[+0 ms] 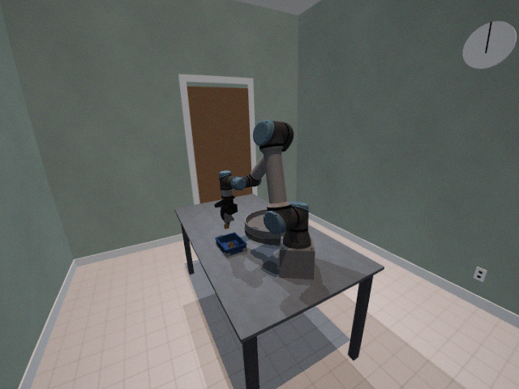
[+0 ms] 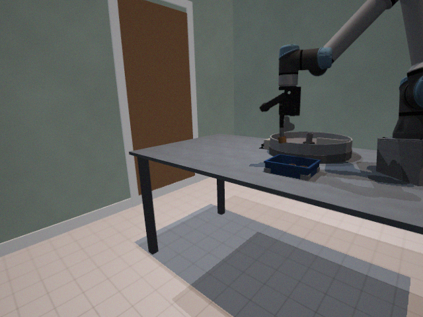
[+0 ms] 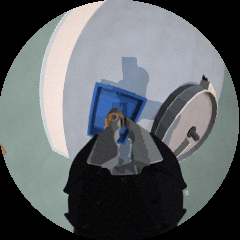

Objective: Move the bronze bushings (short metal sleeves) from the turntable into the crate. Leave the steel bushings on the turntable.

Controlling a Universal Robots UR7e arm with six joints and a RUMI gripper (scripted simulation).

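Observation:
My gripper (image 1: 226,223) (image 2: 281,135) (image 3: 122,118) is shut on a bronze bushing (image 1: 226,227) (image 2: 282,139) and holds it at its fingertips, well above the table. The blue crate (image 1: 220,245) (image 2: 283,170) (image 3: 93,112) stands below, nearer the top camera. Bronze bushings (image 1: 230,244) lie inside it; their exact number is unclear. The grey round turntable (image 1: 259,237) (image 2: 308,150) (image 3: 166,111) stands beside the crate, with a raised wall and a central post. No bushing can be made out on its visible floor; part is hidden by the wall and the arm.
The arm's base block (image 1: 297,262) (image 2: 399,158) stands on the table past the turntable. Small grey brackets (image 2: 305,177) sit at the crate's corners. A small pale part (image 2: 266,143) (image 3: 212,89) is fixed at the turntable's outer side.

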